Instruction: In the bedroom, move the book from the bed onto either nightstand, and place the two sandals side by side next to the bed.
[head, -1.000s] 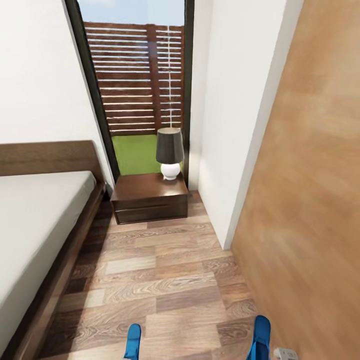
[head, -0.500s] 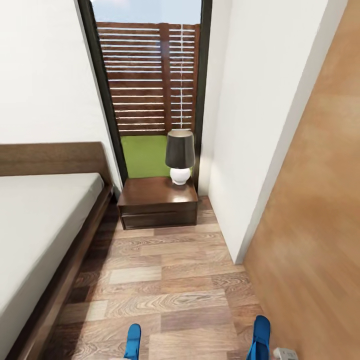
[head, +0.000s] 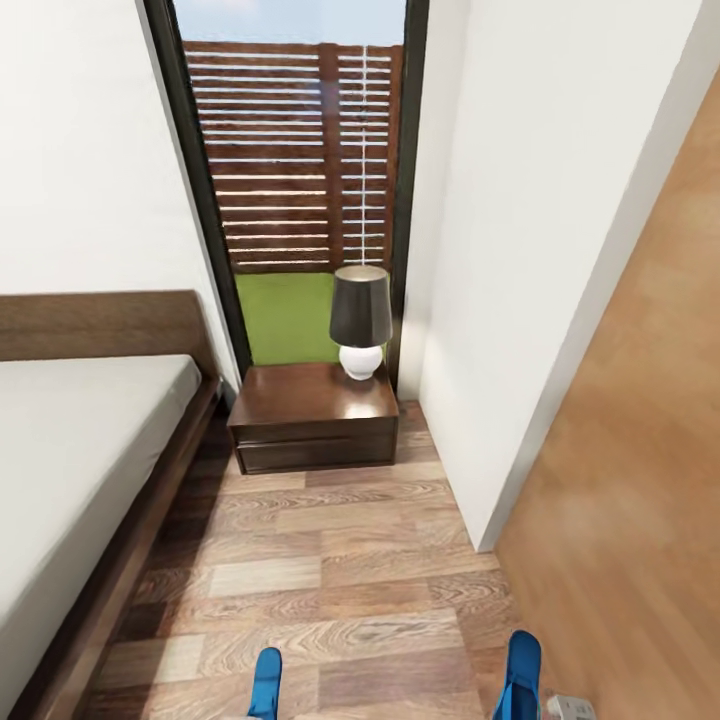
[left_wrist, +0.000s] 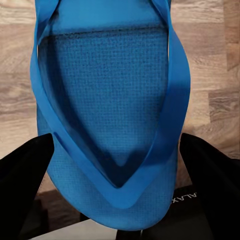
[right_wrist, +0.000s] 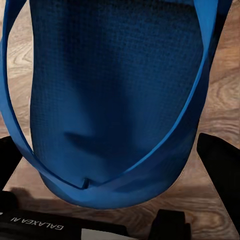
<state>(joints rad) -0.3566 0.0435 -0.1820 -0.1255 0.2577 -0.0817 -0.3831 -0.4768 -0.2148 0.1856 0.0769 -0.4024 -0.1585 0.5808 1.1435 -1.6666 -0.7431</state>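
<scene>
The floor (head: 330, 590) is of grey-brown wood planks. The walls (head: 80, 150) are white. Straight ahead a tall window (head: 295, 190) with a dark frame shows a slatted wooden fence (head: 290, 150), green grass and blue sky. A brown wooden door (head: 640, 420) stands on the right.

Bright blue sandals (head: 265, 682), dark brown nightstand (head: 314, 415).

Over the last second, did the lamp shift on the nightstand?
No. The lamp stands at the same back corner of the nightstand; the camera moved.
</scene>
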